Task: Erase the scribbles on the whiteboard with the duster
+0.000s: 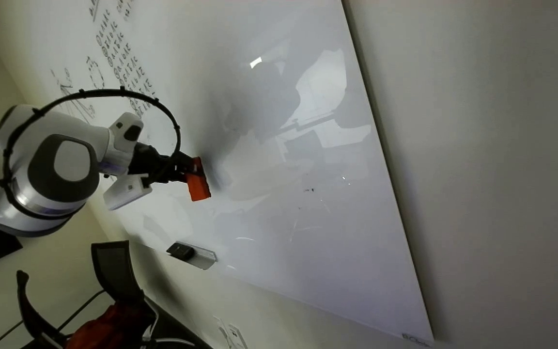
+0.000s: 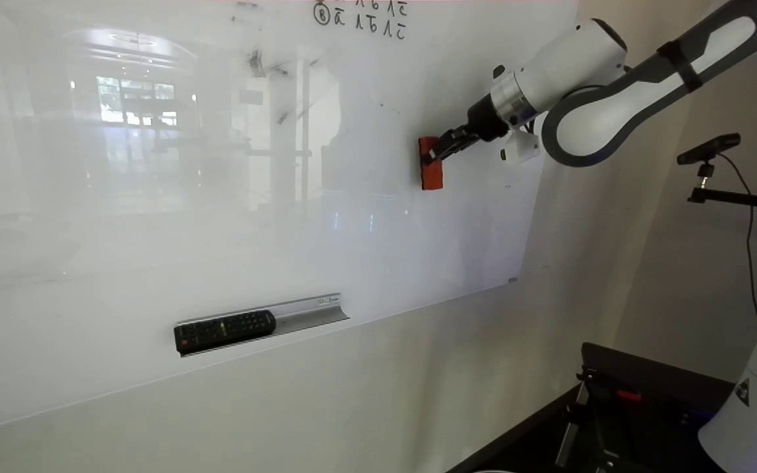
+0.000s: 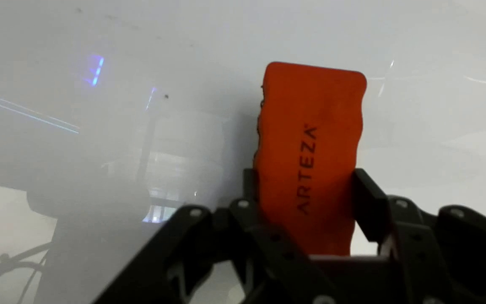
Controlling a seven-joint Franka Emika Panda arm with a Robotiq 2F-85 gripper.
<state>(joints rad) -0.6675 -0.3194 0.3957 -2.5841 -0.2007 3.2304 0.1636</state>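
Note:
The duster, a red-orange block point(image 1: 199, 188), shows in both exterior views point(image 2: 432, 177) and the wrist view point(image 3: 314, 101), marked ARTEZA. My gripper point(image 3: 304, 185) is shut on it, one finger on each long side; the gripper also shows in both exterior views point(image 1: 189, 169) point(image 2: 436, 152). The duster's darker side faces the large glossy whiteboard point(image 1: 317, 271) point(image 2: 122, 263). It is at or very close to the surface; I cannot tell if it touches. The bold cluster of scribbles does not show. Small dark specks point(image 1: 309, 190) and grey smudges point(image 2: 257, 64) are on the board.
A metal tray point(image 2: 309, 316) at the board's lower edge holds a black remote point(image 2: 224, 330). Columns of small writing point(image 1: 121, 58) and a thin circle sketch point(image 1: 96, 75) are on the board. A camera on a stand point(image 2: 707, 151) and a dark chair-like object point(image 1: 114, 271) stand nearby.

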